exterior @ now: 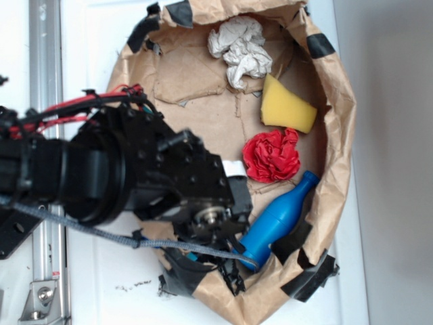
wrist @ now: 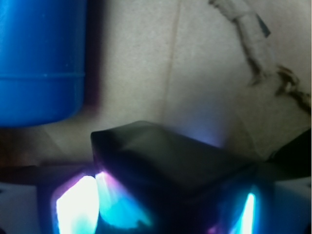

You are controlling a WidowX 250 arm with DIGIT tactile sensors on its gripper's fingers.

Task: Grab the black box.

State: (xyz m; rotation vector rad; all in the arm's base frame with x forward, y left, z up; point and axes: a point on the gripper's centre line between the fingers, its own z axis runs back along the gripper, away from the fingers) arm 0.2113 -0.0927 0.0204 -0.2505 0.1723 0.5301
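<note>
The black box [wrist: 170, 165], glossy and dark, fills the lower middle of the wrist view and rests on brown paper. My gripper [wrist: 161, 200] has a glowing finger on each side of it, and both side faces seem to meet the pads. In the exterior view my black arm [exterior: 169, 183] reaches down into the near left part of the paper-lined basin and hides both the box and the fingers. The blue bottle [exterior: 277, 220] lies just to the right of the wrist; its base [wrist: 41, 58] shows at the upper left of the wrist view, apart from the box.
The basin's raised brown paper wall [exterior: 342, 135] is patched with black tape strips [exterior: 319, 45]. Inside lie a red crumpled ball [exterior: 272, 154], a yellow sponge wedge [exterior: 287, 107] and a crumpled white paper [exterior: 240, 47]. A metal rail [exterior: 44, 68] runs along the left.
</note>
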